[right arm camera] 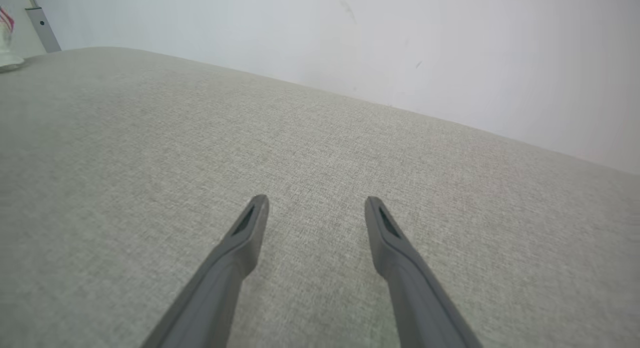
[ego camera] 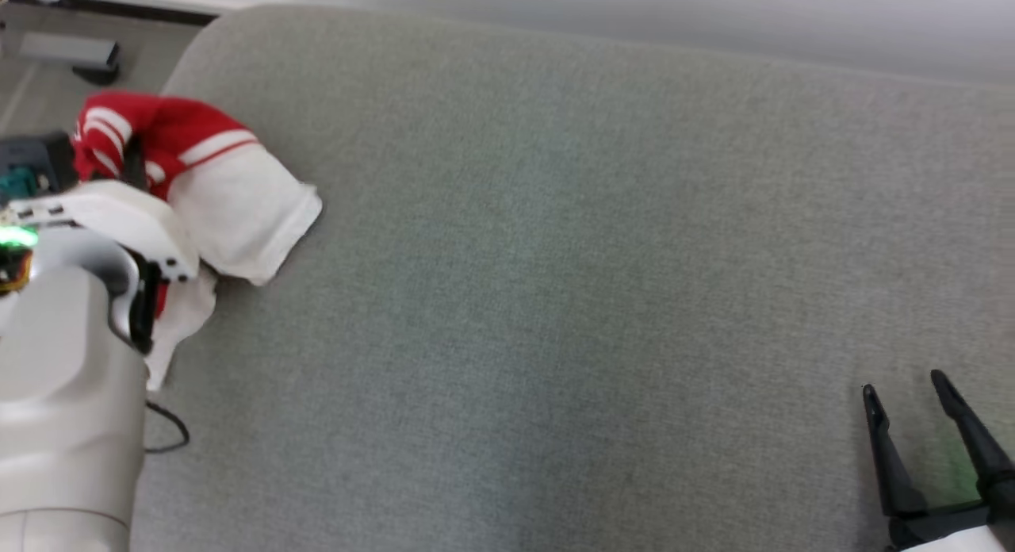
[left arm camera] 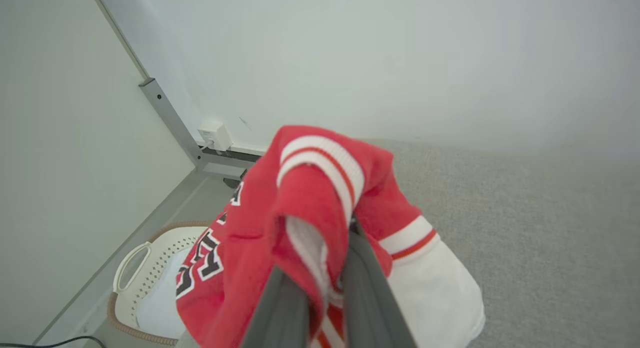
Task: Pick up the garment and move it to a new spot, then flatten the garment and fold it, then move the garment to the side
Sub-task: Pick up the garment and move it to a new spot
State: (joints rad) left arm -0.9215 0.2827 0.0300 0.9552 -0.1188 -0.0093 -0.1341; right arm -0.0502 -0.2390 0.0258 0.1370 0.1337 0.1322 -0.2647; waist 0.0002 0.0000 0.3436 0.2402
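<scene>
Left gripper (left arm camera: 325, 268): jaws clamped on a bunched red fold of the garment (ego camera: 238, 203). The red-and-white garment is at 10 o'clock in the head view, by the left edge of the grey counter (ego camera: 555, 298), with its white part lying on the cloth. Right gripper (ego camera: 905, 384): 4 o'clock, jaws spread wide, over the counter. White basket (left arm camera: 131, 268) on the floor, 8 o'clock in the left wrist view.

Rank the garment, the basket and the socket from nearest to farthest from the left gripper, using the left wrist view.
1. Garment: clamped in the shut left gripper, centre of the view.
2. Basket: lower down, at the view's lower left.
3. Socket: farthest back, left of centre, above the basket.
</scene>
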